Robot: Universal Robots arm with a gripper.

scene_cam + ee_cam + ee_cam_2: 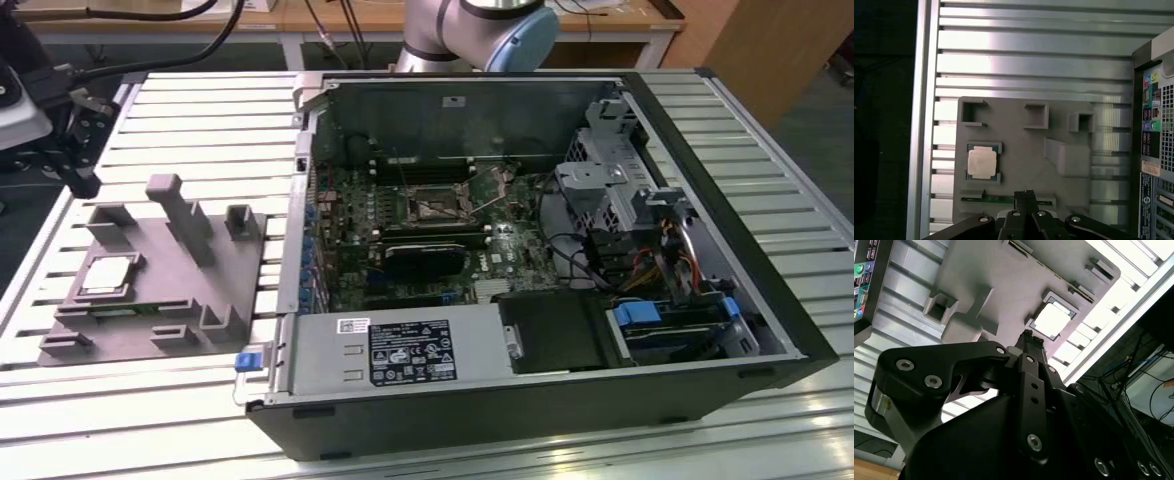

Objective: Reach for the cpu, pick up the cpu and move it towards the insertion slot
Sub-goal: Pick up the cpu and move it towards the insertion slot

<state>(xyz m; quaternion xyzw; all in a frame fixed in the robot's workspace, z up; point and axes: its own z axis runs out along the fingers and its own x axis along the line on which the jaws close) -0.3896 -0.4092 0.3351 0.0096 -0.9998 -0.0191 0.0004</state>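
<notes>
Cpu lies flat in a recess of the grey tray, at the exterior view's left, shiny metal top up. It is near enough square to have no clear long axis, and its edges run parallel to the tray's edges. The tray sits on the slatted metal table, just beside the open computer case. Inside the case is the insertion slot, well apart from the cpu.

In both wrist views the gripper hangs above the tray, pointing down. Its tips are pressed together with nothing between them, near the cpu but clear of it. The arm's base joint stands at the far side of the table.
</notes>
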